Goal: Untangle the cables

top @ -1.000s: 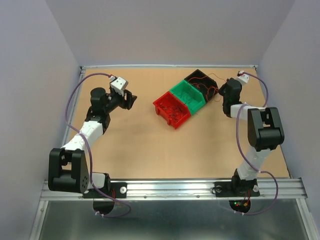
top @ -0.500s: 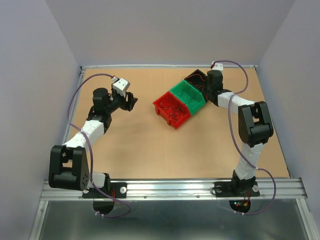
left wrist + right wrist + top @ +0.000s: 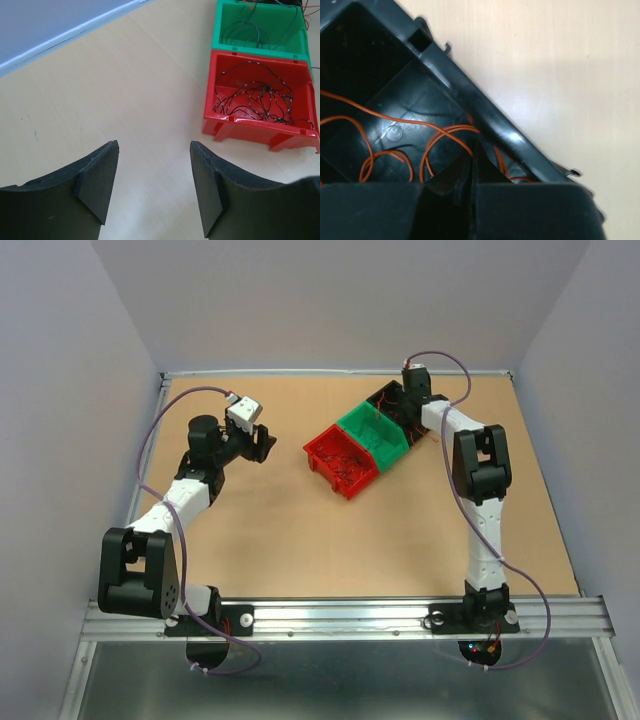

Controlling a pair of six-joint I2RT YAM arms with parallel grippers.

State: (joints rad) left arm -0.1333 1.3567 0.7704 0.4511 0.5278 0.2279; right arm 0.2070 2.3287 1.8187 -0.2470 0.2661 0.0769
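Note:
Three joined bins stand at the back middle: red (image 3: 330, 452), green (image 3: 375, 435) and black (image 3: 390, 397). In the left wrist view thin black cables (image 3: 260, 97) lie tangled in the red bin (image 3: 250, 127), and a few dark ones lie in the green bin (image 3: 222, 30). My right gripper (image 3: 411, 405) is down inside the black bin (image 3: 475, 105). In its wrist view the gripper (image 3: 472, 150) is shut, with a thin orange cable (image 3: 445, 132) running into the tips. My left gripper (image 3: 262, 443) is open and empty above bare table, left of the red bin; it also shows in its own view (image 3: 154, 155).
More curly orange cables (image 3: 355, 120) lie on the black bin's floor. A few thin wires (image 3: 432, 435) trail on the table right of the bins. The back wall and the table's back edge (image 3: 65, 37) are close behind the bins.
My right arm has swung left and down, from the table right of the bins into the black bin. My left gripper has barely moved.

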